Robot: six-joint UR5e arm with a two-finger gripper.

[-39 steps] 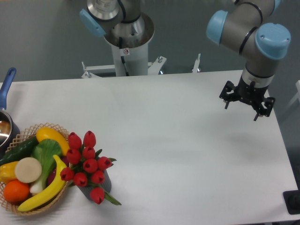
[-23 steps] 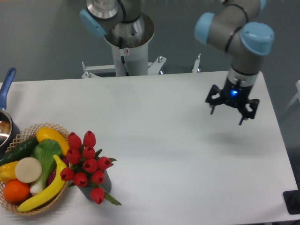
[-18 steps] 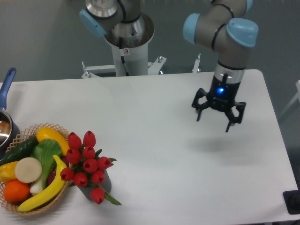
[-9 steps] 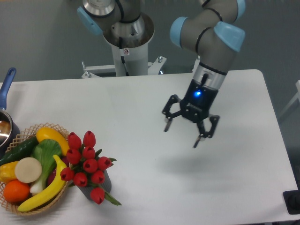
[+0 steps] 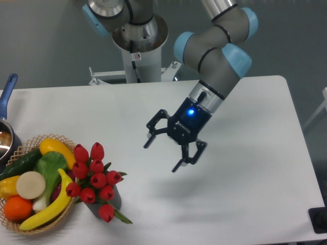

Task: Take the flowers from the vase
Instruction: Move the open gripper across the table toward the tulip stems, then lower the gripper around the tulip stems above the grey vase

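I am swinging my gripper (image 5: 162, 155) across the table (image 5: 245, 204) from the far right edge toward the near left. A couple of seconds ago it was hanging over the right side, well apart from everything; now it is over the middle, tilted down and leftward, with a blue light glowing on its body. My fingers are spread wide and holding nothing. I judge this as the approach only: the grasp has not begun, and there is open tabletop between me and the bunch.

The flowers (image 5: 94, 178) have not moved. They are sitting in the vase (image 5: 103, 204) at the near left, just beside the woven basket (image 5: 37, 224) of fruit and vegetables. The buds are smooth, glossy red ovals packed in a loose dome, with flat green leaves poking out low on the right. They look artificial and fairly stiff. The vase is dark grey and mostly hidden under the blooms; only its lower wall is showing. The table is matte white. A blue-handled pot (image 5: 7, 102) is peeking in at the far left edge.
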